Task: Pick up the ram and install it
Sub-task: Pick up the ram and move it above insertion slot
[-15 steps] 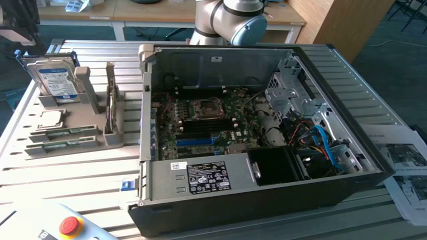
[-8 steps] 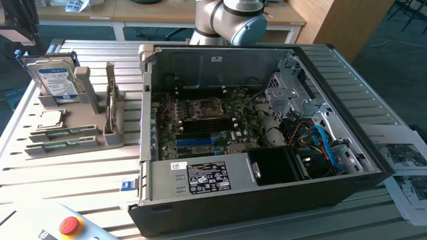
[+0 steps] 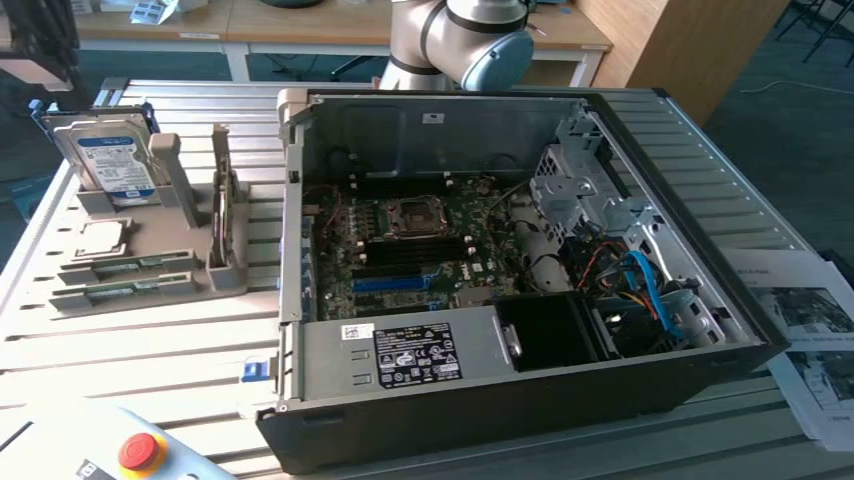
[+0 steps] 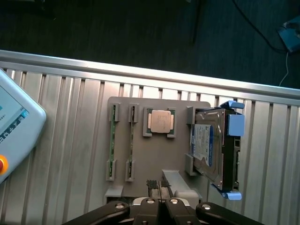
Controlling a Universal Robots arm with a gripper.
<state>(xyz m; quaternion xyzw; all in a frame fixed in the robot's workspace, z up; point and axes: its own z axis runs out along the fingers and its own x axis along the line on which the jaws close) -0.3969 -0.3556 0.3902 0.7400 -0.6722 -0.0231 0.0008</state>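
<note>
Claw [image 4: 158, 185] clenched on nothing, poised over the edge of the grey holder [image 4: 140, 159] on the slatted table [image 4: 70, 140], where the ram [image 4: 112, 143] lies untouched as one of two green sticks slotted side by side, next to the processor chip [image 4: 160, 122] and the hard drive [image 4: 206, 145]

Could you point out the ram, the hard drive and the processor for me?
ram [image 4: 112, 143]: wrist view, mid-length of the outermost green stick.
hard drive [image 4: 204, 145]: wrist view, on its blue label.
processor [image 4: 161, 122]: wrist view, centre of its silver lid.
</note>
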